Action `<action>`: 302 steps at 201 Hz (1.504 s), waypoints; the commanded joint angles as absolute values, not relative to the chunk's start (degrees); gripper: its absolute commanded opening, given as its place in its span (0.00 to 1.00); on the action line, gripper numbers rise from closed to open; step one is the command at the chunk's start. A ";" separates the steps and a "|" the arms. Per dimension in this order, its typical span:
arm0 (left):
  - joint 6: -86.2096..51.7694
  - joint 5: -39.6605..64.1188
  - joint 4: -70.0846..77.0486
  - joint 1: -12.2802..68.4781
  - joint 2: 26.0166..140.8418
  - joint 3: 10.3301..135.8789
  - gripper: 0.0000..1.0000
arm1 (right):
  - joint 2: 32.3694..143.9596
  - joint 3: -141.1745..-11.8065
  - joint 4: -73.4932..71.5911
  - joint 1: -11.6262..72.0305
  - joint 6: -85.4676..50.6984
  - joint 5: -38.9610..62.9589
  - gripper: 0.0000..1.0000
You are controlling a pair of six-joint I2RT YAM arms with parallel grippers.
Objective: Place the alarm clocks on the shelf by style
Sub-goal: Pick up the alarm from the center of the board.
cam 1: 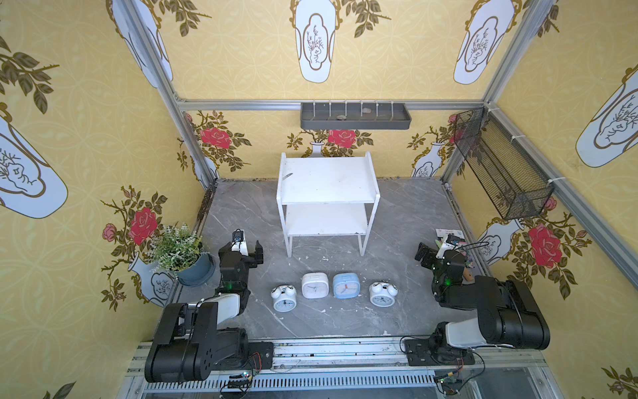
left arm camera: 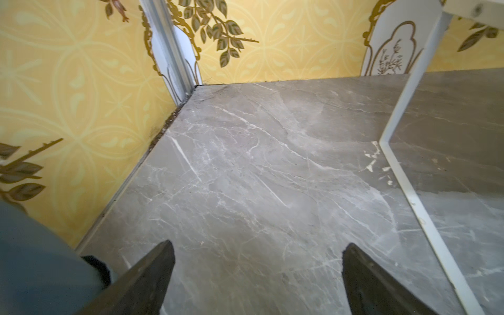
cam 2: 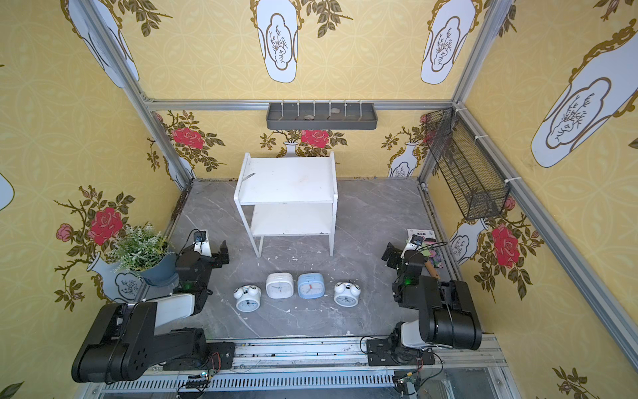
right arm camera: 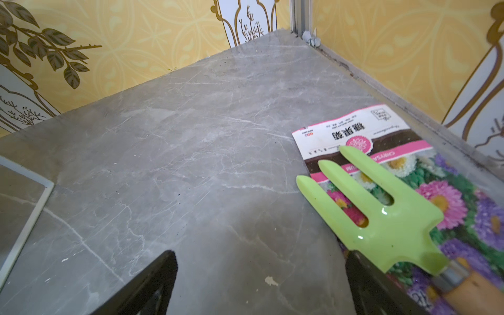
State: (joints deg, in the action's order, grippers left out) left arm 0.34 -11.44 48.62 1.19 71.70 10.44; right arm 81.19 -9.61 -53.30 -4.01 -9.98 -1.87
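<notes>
Between shelf (cam 1: 326, 179) and front table (cam 1: 345, 324) edge, alarm clocks (cam 1: 315, 285) lie in a row.

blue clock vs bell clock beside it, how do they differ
The blue clock is a rounded square; the bell clock is round with two bells. The blue clock's case is light blue; the bell clock's is white around a pale blue face. Both sit on the table.
</notes>
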 commanded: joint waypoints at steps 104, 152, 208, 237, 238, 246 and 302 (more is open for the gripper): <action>-51.43 -30.06 -36.14 16.83 36.47 36.55 0.88 | 51.85 -48.86 31.44 11.08 -35.34 -2.35 0.70; -49.91 -29.48 -39.49 32.66 32.88 36.72 0.79 | 54.97 -55.95 39.65 49.53 -33.95 -10.62 0.66; -52.72 -21.97 -35.80 32.87 33.13 34.14 0.80 | 81.90 -67.24 36.44 68.04 -16.24 4.10 0.72; -55.19 -20.48 -36.38 32.78 34.14 33.74 0.80 | 88.91 -71.19 34.65 65.90 -10.09 8.08 0.77; -55.19 -20.44 -36.43 32.78 34.21 33.79 0.80 | 89.15 -71.28 34.64 65.82 -9.97 8.12 0.77; -55.18 -20.17 -36.39 32.78 34.51 34.13 0.80 | 90.61 -72.12 34.63 65.13 -8.65 9.04 0.78; -56.53 -20.04 -38.20 32.78 36.97 34.14 0.80 | 96.39 -73.60 31.12 62.16 -3.22 12.43 0.79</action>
State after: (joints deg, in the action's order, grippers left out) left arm -54.87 -20.71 -36.84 32.84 35.11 34.00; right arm 95.09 -72.90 34.17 63.46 -7.14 9.54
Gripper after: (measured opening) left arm 0.805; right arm 0.790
